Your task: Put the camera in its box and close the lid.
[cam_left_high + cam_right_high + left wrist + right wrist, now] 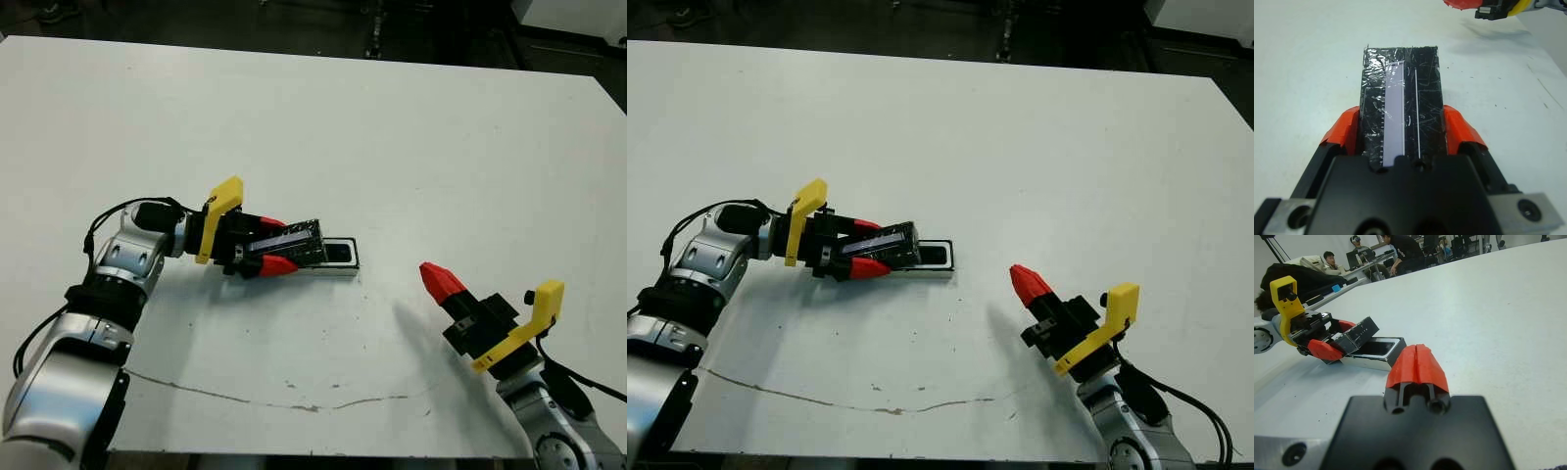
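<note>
My left gripper (276, 244) is shut on the lid (292, 243), a glossy, crinkly black cover with a pale strip (1393, 112). The lid is tilted, its far end raised over the left end of the box (350, 270). The box's thick white walls (1371, 363) frame a dark shape in its uncovered right part, which looks like the camera (338, 254) lying inside. My right gripper (441, 281) hovers to the right of the box and nearer the front edge. It is shut with nothing in it, and its tips point toward the box.
The white table (392, 127) stretches wide behind and to the right of the box. A thin dark scratch line (294, 403) runs along near the front edge. In the right wrist view, people (1396, 249) sit at desks beyond the table's far side.
</note>
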Robot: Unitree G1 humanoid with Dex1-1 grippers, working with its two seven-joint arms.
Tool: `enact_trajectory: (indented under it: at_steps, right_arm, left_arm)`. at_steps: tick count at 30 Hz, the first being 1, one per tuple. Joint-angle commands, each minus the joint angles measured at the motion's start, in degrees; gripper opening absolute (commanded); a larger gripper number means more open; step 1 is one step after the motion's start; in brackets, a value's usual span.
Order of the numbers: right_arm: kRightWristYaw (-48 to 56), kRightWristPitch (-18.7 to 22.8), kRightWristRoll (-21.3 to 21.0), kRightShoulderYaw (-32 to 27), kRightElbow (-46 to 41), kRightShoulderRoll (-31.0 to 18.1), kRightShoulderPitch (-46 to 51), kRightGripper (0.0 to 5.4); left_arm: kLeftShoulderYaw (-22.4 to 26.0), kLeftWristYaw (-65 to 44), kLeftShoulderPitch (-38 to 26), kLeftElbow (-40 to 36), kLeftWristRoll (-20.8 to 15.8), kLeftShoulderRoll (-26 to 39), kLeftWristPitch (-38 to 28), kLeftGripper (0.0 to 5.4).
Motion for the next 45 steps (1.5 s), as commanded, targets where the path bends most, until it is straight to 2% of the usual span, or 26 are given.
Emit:
enact_trajectory:
  at_steps: [1, 8, 13, 23, 25, 30, 42, 45]
  right_arm:
    - [0.14, -0.54, 0.12, -0.47, 0.28, -0.51, 0.42, 0.00]
    - [0.24, -0.84, 0.25, -0.51, 0.27, -0.50, 0.43, 0.00]
    - [-0.28, -0.75, 0.03, -0.54, -0.18, -0.47, 0.57, 0.00]
    - [-0.29, 0.91, 2.95, -1.97, -0.31, -0.92, 0.11, 0.00]
    - [0.30, 0.22, 3.15, -2.31, -0.38, -1.11, 0.14, 0.00]
    - [0.83, -0.18, 3.97, -2.94, -0.68, -1.43, 0.25, 0.00]
    - [0.88, -0.35, 3.93, -3.12, -0.99, -1.54, 0.30, 0.00]
    - [0.95, -0.28, 3.99, -3.06, -1.03, -1.53, 0.27, 0.00]
  left_arm:
    - [-3.50, 1.32, 3.33, -0.16, 2.03, -3.01, -1.07, 3.16]
    - [-5.30, 3.13, 3.32, 0.08, 3.02, -3.74, -0.53, 3.16]
    - [-7.48, 4.37, 2.69, 0.42, 4.62, -4.11, -2.57, 3.16]
    - [-10.51, 5.22, -2.11, 10.57, 7.46, -8.15, -3.93, 3.16]
    - [-10.93, 5.34, -2.90, 12.50, 8.30, -8.86, -5.53, 3.16]
    - [-12.56, 5.96, -4.40, 14.46, 10.33, -9.94, -7.13, 3.16]
    - [-12.01, 4.68, -6.82, 21.46, 10.09, -13.93, -9.40, 3.16]
    - [-12.92, 6.77, -6.91, 20.71, 11.68, -13.78, -7.92, 3.16]
